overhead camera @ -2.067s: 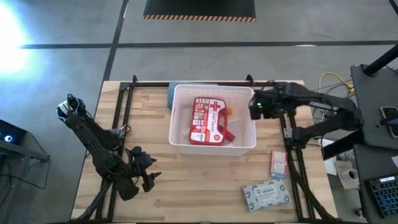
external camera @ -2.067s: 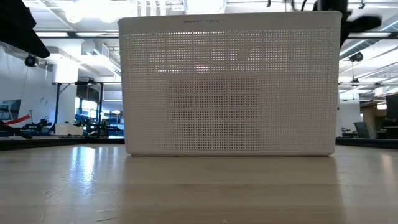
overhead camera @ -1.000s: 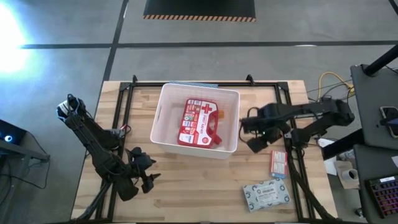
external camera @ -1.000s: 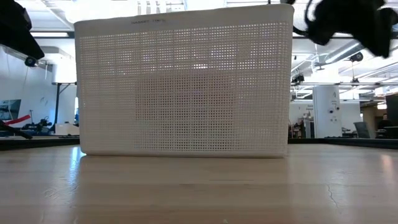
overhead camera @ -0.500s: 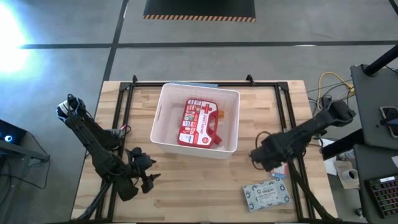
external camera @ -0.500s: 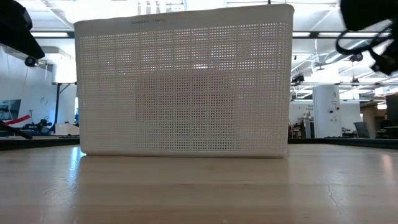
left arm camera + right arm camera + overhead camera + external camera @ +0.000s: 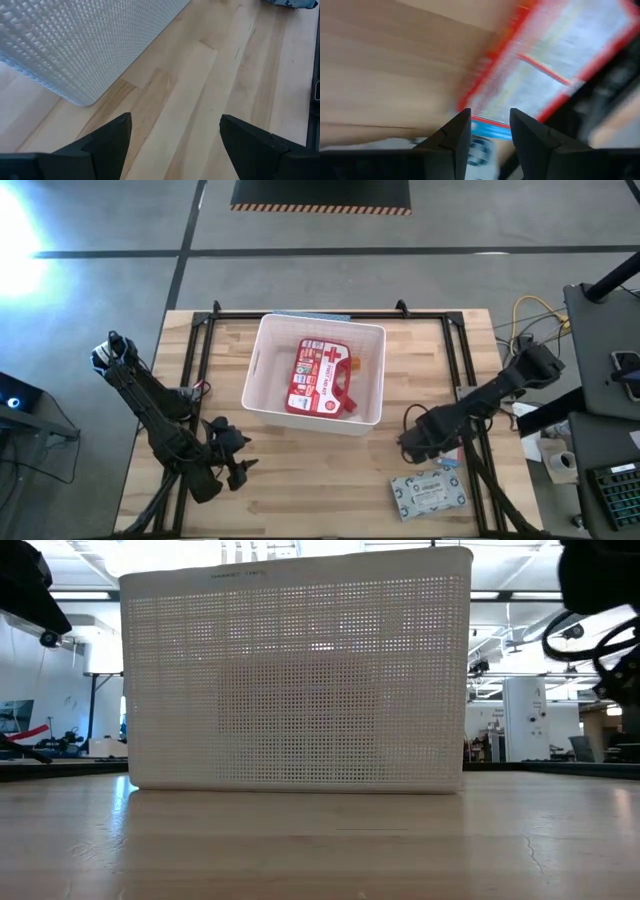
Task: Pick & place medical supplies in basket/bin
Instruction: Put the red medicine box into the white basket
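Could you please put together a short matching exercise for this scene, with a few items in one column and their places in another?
Things:
1. red first-aid case
2. pale patterned soft pack
3. red-white box
4. left gripper

Places:
A. open, over bare table near the front left edge
B. on the table by the front right corner
C. inside the white tub
D. on the table to the right of the tub, right under the right gripper

Pairs: 1-C, 2-B, 3-D, 4-A
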{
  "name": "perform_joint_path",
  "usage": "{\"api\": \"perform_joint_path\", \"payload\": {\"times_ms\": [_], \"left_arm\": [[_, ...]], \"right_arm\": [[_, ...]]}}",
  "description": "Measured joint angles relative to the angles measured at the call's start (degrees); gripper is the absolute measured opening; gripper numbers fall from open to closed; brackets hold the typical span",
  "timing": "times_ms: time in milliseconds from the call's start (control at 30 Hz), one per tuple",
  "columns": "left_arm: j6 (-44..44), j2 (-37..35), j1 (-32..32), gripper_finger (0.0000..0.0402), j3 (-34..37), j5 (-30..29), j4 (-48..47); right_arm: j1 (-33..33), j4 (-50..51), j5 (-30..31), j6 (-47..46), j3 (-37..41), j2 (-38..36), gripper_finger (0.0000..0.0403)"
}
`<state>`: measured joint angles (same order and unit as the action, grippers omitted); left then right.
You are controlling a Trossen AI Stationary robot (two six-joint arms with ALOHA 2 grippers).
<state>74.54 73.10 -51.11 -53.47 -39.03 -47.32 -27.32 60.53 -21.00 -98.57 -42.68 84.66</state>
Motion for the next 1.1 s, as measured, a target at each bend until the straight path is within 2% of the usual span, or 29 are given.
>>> {"api": "perform_joint_path", "payload": {"times_ms": [233, 433, 667, 833, 900, 967, 1033, 1100], "left_arm": [[0.09, -0.02, 0.00, 0.0281, 0.00, 0.13, 0.32], [0.94, -0.02, 0.00, 0.0281, 0.00, 0.15, 0.73], [1.03, -0.02, -0.02, 0.0281, 0.00, 1.43, 0.79], [1.05, -0.02, -0.02, 0.0281, 0.00, 1.46, 0.84], [1.05, -0.02, 0.00, 0.0281, 0.00, 1.44, 0.96], [1.05, -0.02, 0.00, 0.0281, 0.00, 1.44, 1.01], [1.05, -0.02, 0.00, 0.0281, 0.00, 1.43, 1.06], [1.05, -0.02, 0.00, 0.0281, 0.00, 1.42, 1.07]], "right_arm": [[0.06, -11.28, 0.24, 5.49, 1.54, 2.90, 0.0127], [0.03, -15.22, -1.59, 11.02, 0.81, 4.99, 0.0127], [0.06, -25.37, 4.78, 18.07, -5.14, 3.74, 0.0127], [-0.27, -31.80, 6.28, 22.88, -12.41, 2.39, 0.0121], [-0.34, -26.80, 9.46, 24.01, -16.06, 2.26, 0.0117], [-0.36, -16.53, 15.77, 23.16, -19.24, 2.44, 0.0111], [-0.23, -4.91, 21.16, 18.58, -21.28, 2.94, 0.0108], [0.77, 4.54, 22.39, 11.51, -21.65, 3.45, 0.0107]]}}
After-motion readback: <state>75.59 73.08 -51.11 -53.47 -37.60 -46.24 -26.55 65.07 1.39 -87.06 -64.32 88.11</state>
